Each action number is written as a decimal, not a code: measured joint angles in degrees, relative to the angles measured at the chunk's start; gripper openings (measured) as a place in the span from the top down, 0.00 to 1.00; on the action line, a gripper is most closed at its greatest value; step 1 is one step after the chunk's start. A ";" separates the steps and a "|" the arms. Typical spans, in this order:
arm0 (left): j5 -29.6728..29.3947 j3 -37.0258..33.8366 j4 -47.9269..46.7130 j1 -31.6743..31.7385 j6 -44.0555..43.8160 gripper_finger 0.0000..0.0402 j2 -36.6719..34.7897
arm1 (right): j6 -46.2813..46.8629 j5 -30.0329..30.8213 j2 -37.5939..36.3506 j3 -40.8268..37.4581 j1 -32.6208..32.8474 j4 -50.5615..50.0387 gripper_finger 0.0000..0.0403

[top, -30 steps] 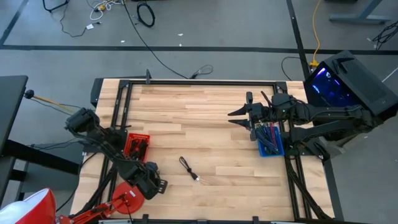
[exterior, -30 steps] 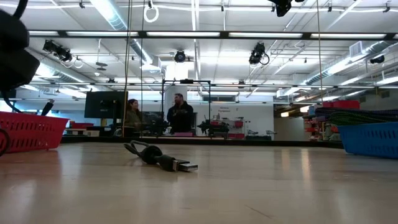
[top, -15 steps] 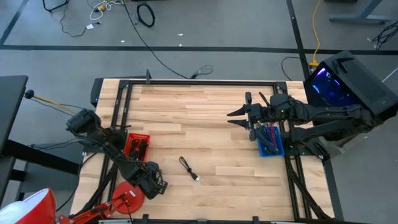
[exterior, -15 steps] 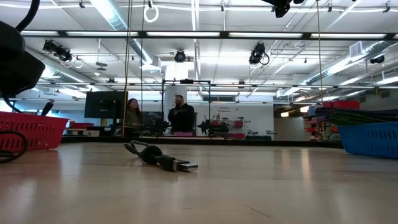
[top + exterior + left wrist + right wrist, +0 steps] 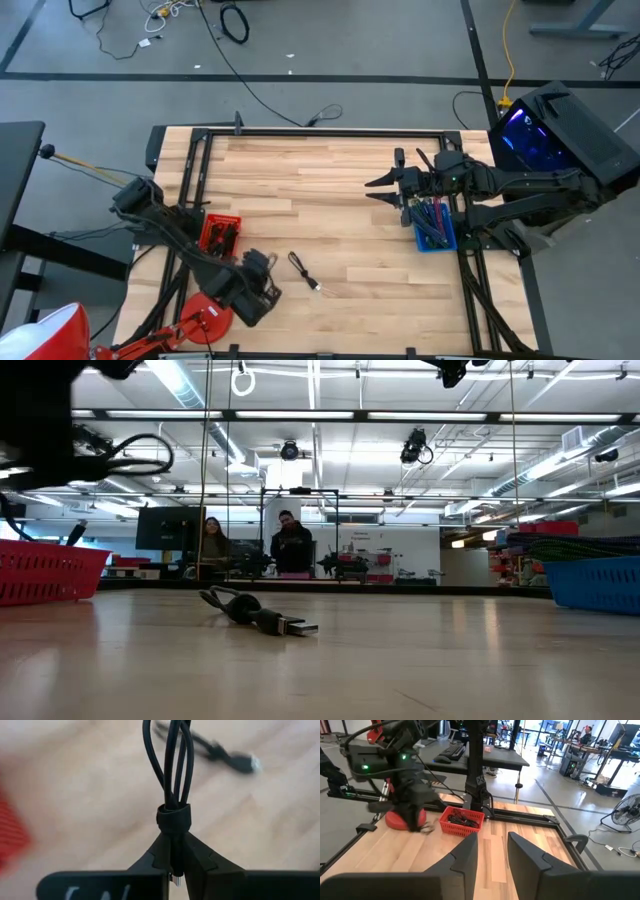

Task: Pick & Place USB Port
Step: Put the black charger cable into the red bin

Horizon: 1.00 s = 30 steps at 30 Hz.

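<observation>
Inside the red mesh basket (image 5: 219, 234) and blue plastic bin (image 5: 435, 226) lie cables. Left gripper (image 5: 173, 861) pinches a bundled black cable (image 5: 172, 775) above the wooden table (image 5: 330, 190); another black USB cable (image 5: 304, 272) lies mid-table. Right gripper (image 5: 491, 851) hangs open, empty.

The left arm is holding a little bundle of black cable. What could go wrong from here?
The left gripper pinches the cable bundle only at one end, just below its strap, so it might slip out or swing. A second USB cable lies loose on the table close by; the dangling loops could snag and drag it.
</observation>
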 joint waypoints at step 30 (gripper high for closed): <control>0.44 -14.65 -26.43 -3.56 -20.97 0.94 -25.71 | 0.93 0.01 0.02 0.00 0.00 -1.18 0.73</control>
